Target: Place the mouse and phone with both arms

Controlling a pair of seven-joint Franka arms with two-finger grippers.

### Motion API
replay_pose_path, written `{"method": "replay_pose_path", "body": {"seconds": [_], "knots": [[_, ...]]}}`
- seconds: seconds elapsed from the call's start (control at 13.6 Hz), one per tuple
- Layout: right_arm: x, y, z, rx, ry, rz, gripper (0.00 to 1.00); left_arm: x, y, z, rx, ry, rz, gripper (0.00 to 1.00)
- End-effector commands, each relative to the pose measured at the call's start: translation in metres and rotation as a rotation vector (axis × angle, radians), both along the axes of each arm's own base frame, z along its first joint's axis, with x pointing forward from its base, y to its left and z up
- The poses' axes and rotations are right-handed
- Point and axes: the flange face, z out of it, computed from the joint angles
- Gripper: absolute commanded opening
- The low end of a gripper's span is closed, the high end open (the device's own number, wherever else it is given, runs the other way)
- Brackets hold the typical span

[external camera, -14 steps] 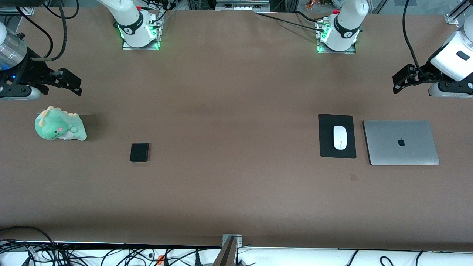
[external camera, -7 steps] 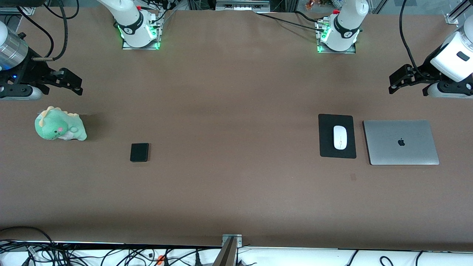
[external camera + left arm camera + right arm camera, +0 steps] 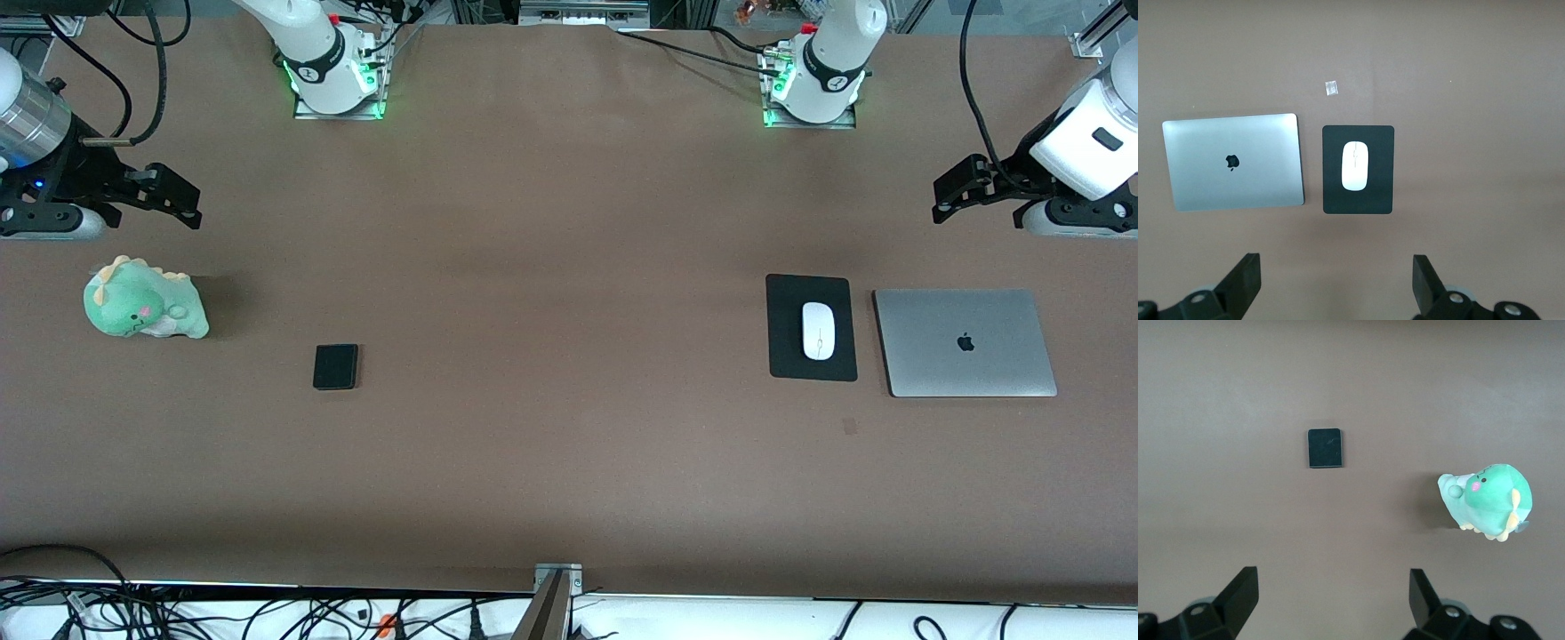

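The white mouse (image 3: pixel 818 331) lies on a black mat (image 3: pixel 812 293) toward the left arm's end of the table. It also shows in the left wrist view (image 3: pixel 1355 165), on the mat (image 3: pixel 1358 202). The black phone (image 3: pixel 335 366) lies flat on the table toward the right arm's end, and shows in the right wrist view (image 3: pixel 1325 447). My left gripper (image 3: pixel 949 194) is open and empty, up in the air at the table's end, apart from the mouse; its own view shows it too (image 3: pixel 1336 280). My right gripper (image 3: pixel 182 197) is open and empty, above a green plush; its own view shows it too (image 3: pixel 1331 597).
A closed silver laptop (image 3: pixel 965 342) lies beside the mat, toward the left arm's end (image 3: pixel 1233 161). A green dinosaur plush (image 3: pixel 142 300) sits beside the phone, toward the right arm's end (image 3: pixel 1488 500). A small tape mark (image 3: pixel 850 426) lies nearer the front camera than the mat.
My left gripper has drifted a little toward the table's middle and toward the bases. My right gripper has shifted very slightly. The mouse and the phone have not moved.
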Motion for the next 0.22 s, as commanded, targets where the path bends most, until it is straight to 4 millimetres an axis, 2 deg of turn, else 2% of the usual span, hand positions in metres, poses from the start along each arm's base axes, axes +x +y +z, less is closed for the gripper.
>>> {"method": "replay_pose_path", "body": {"seconds": [0.0,0.15], "knots": [[0.0010,0.0018,0.0055,-0.010,0.004,0.006,1.00,0.0008,-0.0005,0.0042,-0.012,0.009,-0.004,1.00],[0.0006,0.0017,0.0063,-0.009,0.003,0.005,1.00,0.0008,-0.0005,0.0042,-0.012,0.009,-0.004,1.00]]}}
